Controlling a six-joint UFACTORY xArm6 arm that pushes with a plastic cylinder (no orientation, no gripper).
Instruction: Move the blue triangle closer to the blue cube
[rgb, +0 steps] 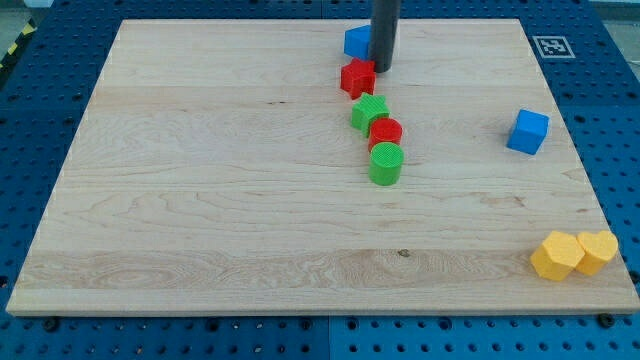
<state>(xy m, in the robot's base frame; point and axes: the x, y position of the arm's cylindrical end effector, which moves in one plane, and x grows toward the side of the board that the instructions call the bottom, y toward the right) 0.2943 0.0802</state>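
Note:
The blue triangle (356, 42) lies near the board's top edge, partly hidden behind my rod. My tip (382, 69) rests on the board just right of and below it, next to the red star-shaped block (357, 77). The blue cube (527, 131) sits far off at the view's right, well apart from the triangle.
Below the red star block, a green block (369, 111), a red cylinder (385, 132) and a green cylinder (385, 163) form a touching line down the board's middle. Two yellow blocks (556, 256) (597, 251) sit at the bottom right corner. The wooden board (200, 200) has a marker tag (551, 45) beside its top right corner.

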